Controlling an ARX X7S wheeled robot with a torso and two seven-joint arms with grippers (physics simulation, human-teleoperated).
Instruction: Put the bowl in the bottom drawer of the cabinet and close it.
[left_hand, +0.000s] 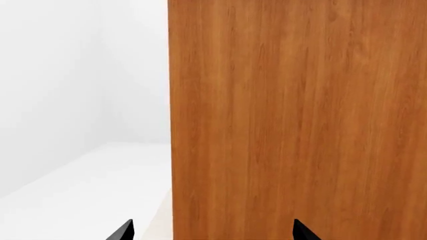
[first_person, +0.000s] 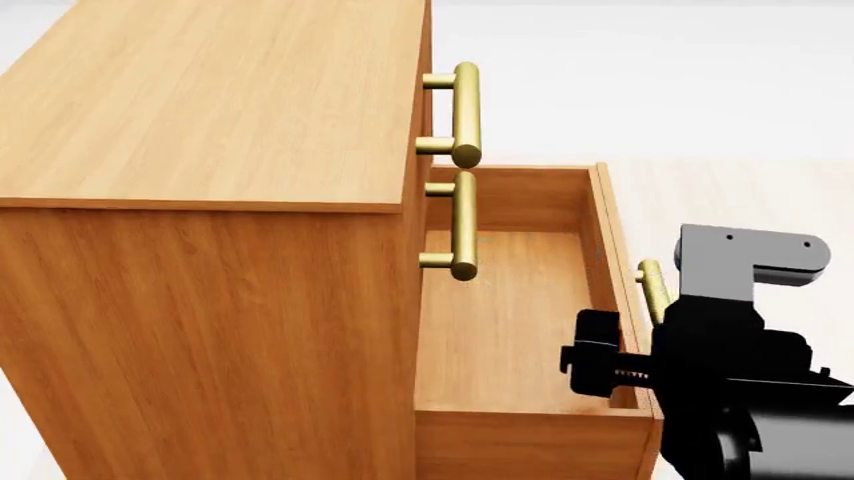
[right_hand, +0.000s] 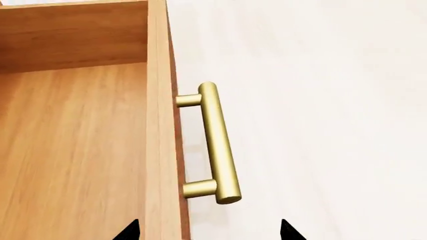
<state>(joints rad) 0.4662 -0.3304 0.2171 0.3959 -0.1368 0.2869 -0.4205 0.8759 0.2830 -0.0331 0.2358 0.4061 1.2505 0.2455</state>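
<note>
Currently bottom drawer (first_person: 514, 320) pulled out, empty, ready for bowl. Right pincer (right_hand: 208, 231) spread, empty, straddling brass handle (right_hand: 215, 142). Left pincer (left_hand: 212, 231) spread, empty, facing cabinet (left_hand: 293, 115).

One cabinet (first_person: 200, 250) stands in the head view. One bottom drawer (first_person: 501, 330) is pulled out. Three brass bar handles show: two upper handles (first_person: 465, 112) (first_person: 463, 225) and one drawer handle (right_hand: 217, 142). Two wrist views each show two black tips.

Cabinet (left_hand: 297, 115) wall (fingers (left_hand: 123, 231) apart)
</note>
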